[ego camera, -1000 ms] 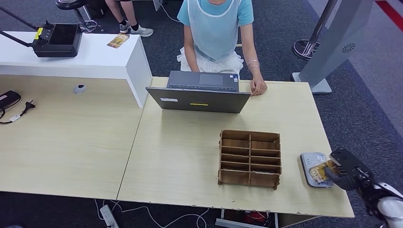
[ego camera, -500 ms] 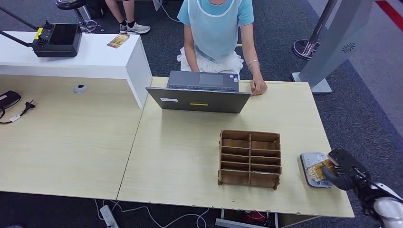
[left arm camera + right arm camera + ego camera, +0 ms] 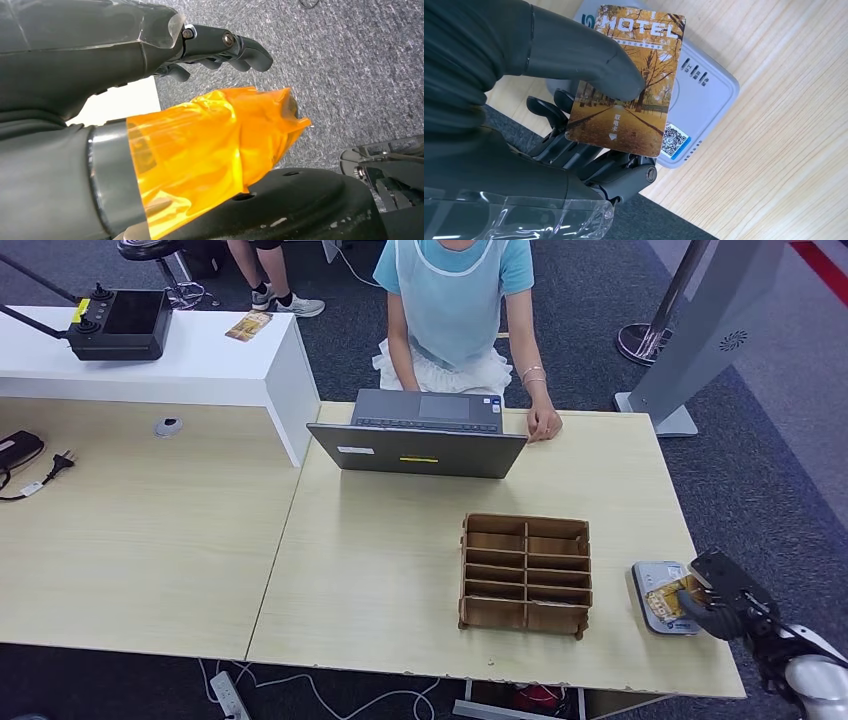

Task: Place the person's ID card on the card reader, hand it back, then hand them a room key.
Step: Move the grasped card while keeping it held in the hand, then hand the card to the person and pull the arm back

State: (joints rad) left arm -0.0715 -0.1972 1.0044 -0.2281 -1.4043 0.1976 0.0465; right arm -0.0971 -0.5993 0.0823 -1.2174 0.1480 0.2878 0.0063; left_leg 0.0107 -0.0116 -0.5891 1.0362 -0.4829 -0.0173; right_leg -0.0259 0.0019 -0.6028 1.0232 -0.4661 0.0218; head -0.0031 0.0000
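- Your left hand hangs over the carpet, fingers curled in around nothing.
- The wooden organiser sits mid-table, left of the card reader.
- Your right hand pinches the card between thumb and fingers, just over the reader: the reading step is in hand.
- Next, lift it away.
- Since the earlier frame, the hand has edged slightly away from the table edge.
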